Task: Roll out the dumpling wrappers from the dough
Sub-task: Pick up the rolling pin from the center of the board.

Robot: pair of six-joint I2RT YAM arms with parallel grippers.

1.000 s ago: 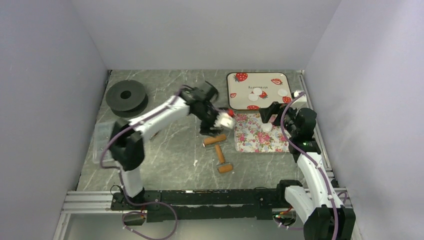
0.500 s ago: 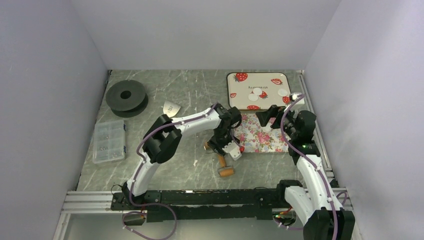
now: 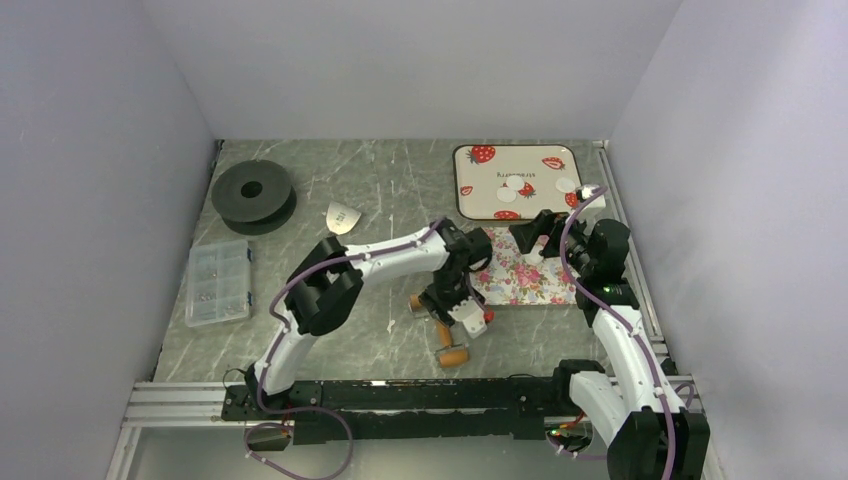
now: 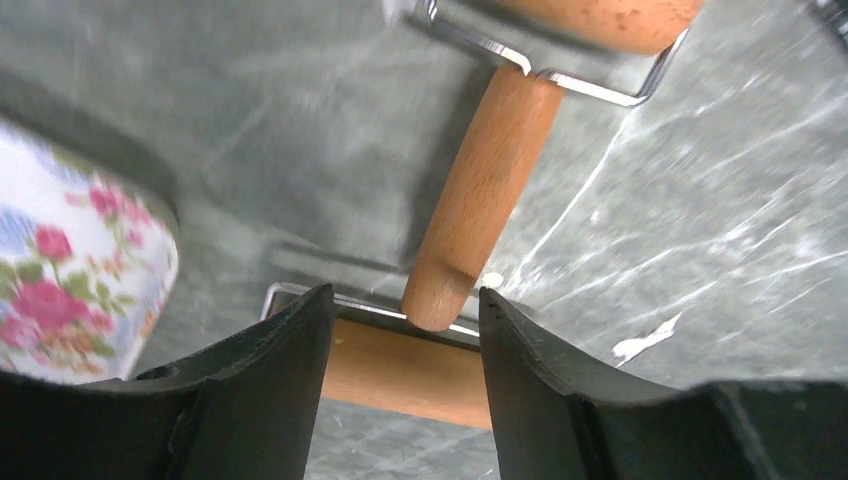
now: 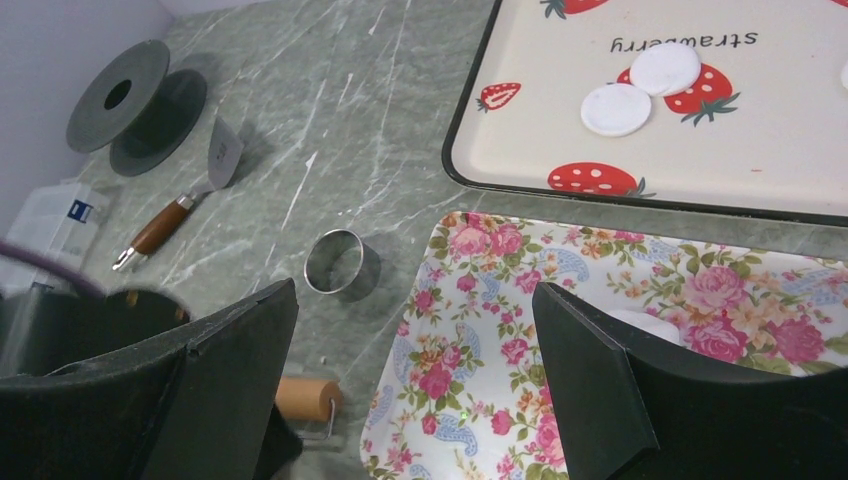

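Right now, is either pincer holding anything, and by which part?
Nothing is held. The left pincer stands open astride the end of the wooden roller's handle, not clamped on it; the right pincer is open above the floral tray.

A fixed camera is looking down from high behind the robot over the whole marble table [image 3: 350,190], while the left wrist camera is peering close onto the wooden roller [image 4: 485,190] and the right wrist camera is gazing from farther back across the floral mat [image 5: 500,300] and strawberry tray [image 5: 760,130], all three sharing that roller.
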